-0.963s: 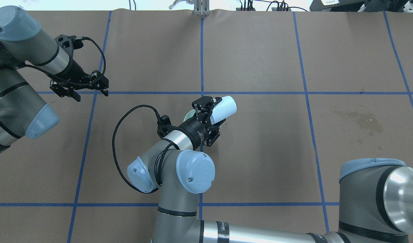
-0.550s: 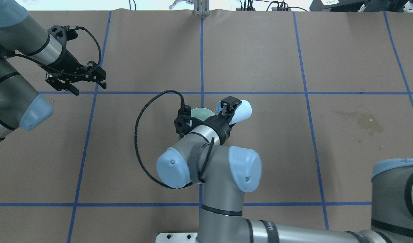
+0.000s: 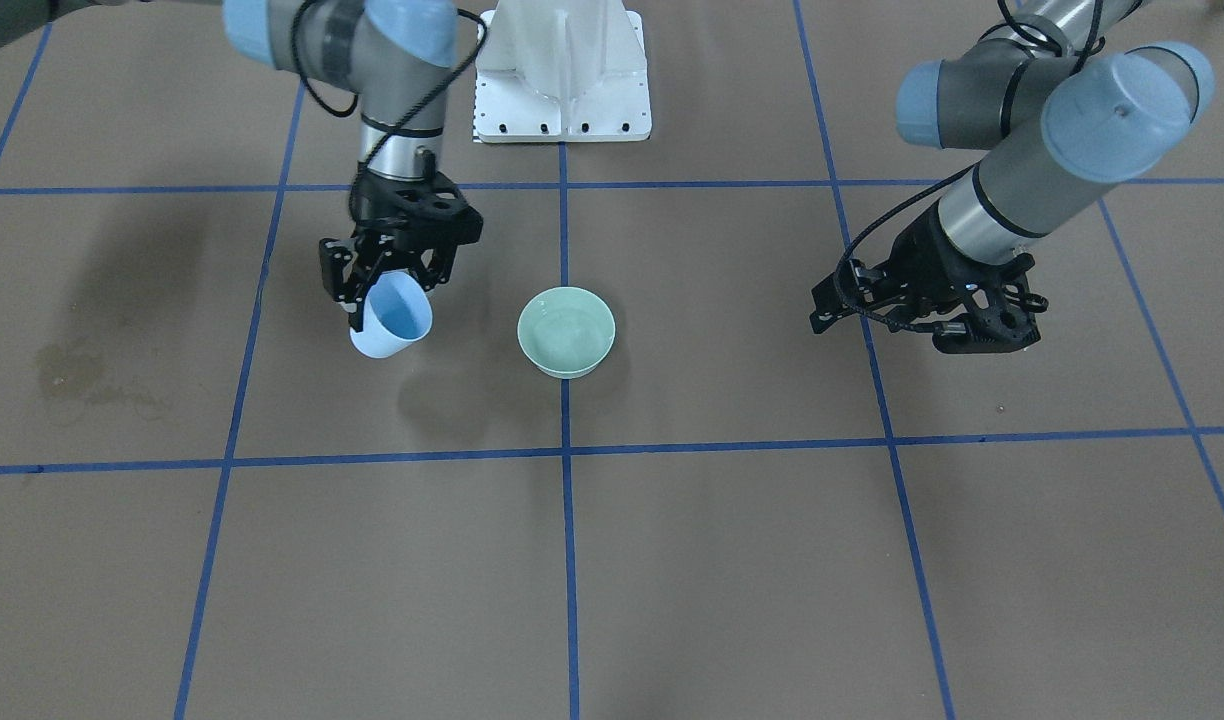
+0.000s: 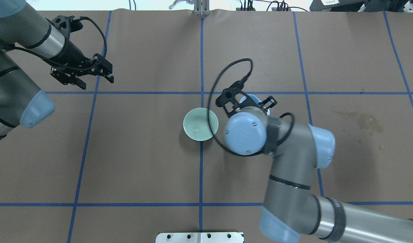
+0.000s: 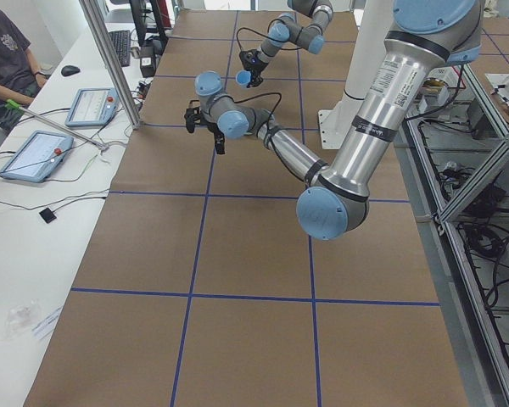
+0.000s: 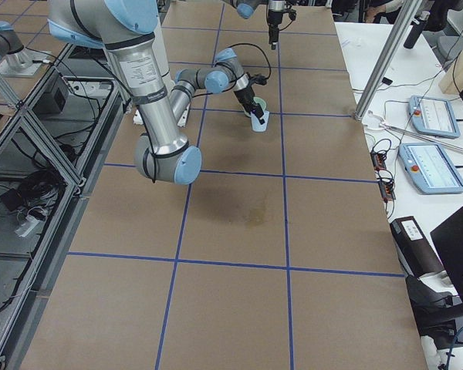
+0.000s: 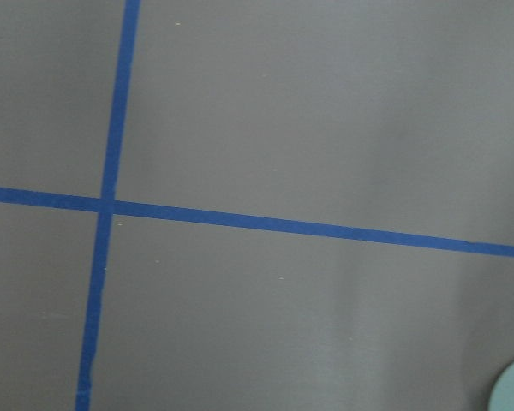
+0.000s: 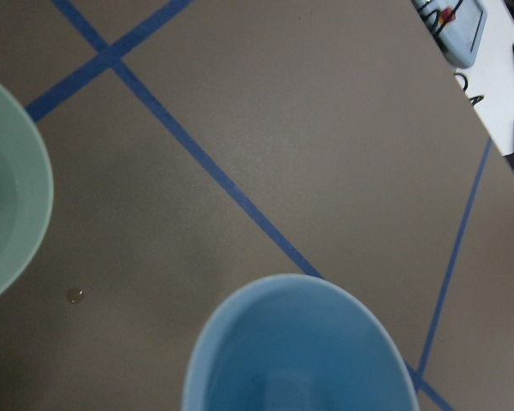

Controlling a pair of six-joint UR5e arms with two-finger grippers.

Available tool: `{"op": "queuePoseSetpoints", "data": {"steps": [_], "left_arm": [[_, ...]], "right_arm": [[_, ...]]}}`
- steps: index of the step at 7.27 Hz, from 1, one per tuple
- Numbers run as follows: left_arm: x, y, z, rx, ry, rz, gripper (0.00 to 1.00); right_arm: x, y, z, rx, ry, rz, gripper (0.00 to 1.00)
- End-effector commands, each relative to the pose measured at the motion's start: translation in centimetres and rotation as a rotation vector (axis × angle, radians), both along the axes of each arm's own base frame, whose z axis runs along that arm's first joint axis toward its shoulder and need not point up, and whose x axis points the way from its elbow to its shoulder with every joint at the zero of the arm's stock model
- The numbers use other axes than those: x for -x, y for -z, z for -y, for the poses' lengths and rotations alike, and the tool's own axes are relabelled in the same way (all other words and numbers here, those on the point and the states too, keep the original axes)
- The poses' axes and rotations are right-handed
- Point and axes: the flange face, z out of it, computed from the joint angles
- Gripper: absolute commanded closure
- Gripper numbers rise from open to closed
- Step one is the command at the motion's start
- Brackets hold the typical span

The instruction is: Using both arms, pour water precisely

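My right gripper (image 3: 387, 295) is shut on a light-blue cup (image 3: 392, 320) and holds it nearly upright, slightly tilted, just above the table. The cup is apart from the pale green bowl (image 3: 566, 331), on the bowl's right in the overhead view. There only the cup's rim (image 4: 257, 99) shows past the wrist. The right wrist view shows the cup's inside (image 8: 300, 355) and the bowl's edge (image 8: 8, 197). Faint glints of water (image 4: 196, 129) lie in the bowl (image 4: 200, 124). My left gripper (image 4: 95, 81) is open and empty, far left of the bowl.
A dark damp stain (image 4: 360, 119) marks the table's right part. A small droplet (image 8: 74, 294) lies between cup and bowl. The white pedestal (image 3: 562, 70) stands at the robot's side. Tablets (image 5: 34, 153) and a seated person (image 5: 4, 51) are beyond the far edge.
My right arm has swung right, away from over the bowl, and turned the cup from lying tipped to nearly upright. The bowl now shows fully. My left gripper has drifted slightly back.
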Motion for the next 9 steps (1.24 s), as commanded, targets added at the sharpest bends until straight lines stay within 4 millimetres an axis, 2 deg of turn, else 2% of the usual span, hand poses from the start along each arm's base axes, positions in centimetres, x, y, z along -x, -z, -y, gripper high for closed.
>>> {"op": "queuePoseSetpoints", "data": {"steps": [1, 2, 3, 4, 5, 7, 9], "left_arm": [[0.9, 1.4, -1.0, -0.027, 0.005, -0.016, 0.00], [1.3, 2.0, -1.6, -0.013, 0.005, -0.007, 0.00], [1.5, 2.3, -1.8, 0.004, 0.006, 0.010, 0.00], [1.5, 2.3, -1.8, 0.004, 0.006, 0.010, 0.00], [1.3, 2.2, -1.8, 0.003, 0.008, 0.015, 0.00], [1.3, 2.2, -1.7, 0.002, 0.006, 0.016, 0.00], [1.4, 2.3, -1.8, 0.000, 0.005, 0.014, 0.00]], "right_arm": [[-9.3, -9.6, 1.1, -0.007, -0.073, 0.177, 1.00], [-14.4, -14.2, 0.6, -0.009, -0.083, 0.257, 1.00], [-18.3, -17.4, -0.5, 0.028, -0.116, 0.330, 1.00], [-20.6, -20.0, -1.8, 0.082, -0.177, 0.375, 1.00], [-23.4, -23.6, -3.4, 0.084, -0.199, 0.376, 1.00], [-27.8, -29.4, -6.0, 0.105, -0.220, 0.364, 1.00], [-28.1, -32.4, -6.3, 0.190, -0.257, 0.364, 0.98]]}}
